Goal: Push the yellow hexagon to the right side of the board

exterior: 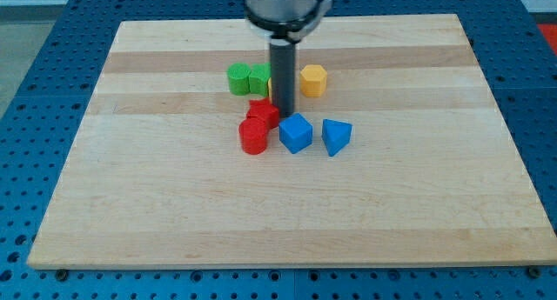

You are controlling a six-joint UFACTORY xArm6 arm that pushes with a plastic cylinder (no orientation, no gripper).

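Observation:
The yellow hexagon (pixel 313 79) sits near the middle of the wooden board (pixel 174 213), toward the view's top. My tip (pixel 285 117) is just below and left of it, between it and the red blocks. The rod hides part of a second yellow block (pixel 272 87) behind it. The tip stands right beside the upper red block (pixel 263 113) and just above the blue cube (pixel 296 133).
Two green blocks (pixel 238 78) (pixel 258 78) sit left of the rod. A red cylinder (pixel 253 136) lies below the upper red block. A blue triangular block (pixel 336 136) sits right of the blue cube. Blue perforated table surrounds the board.

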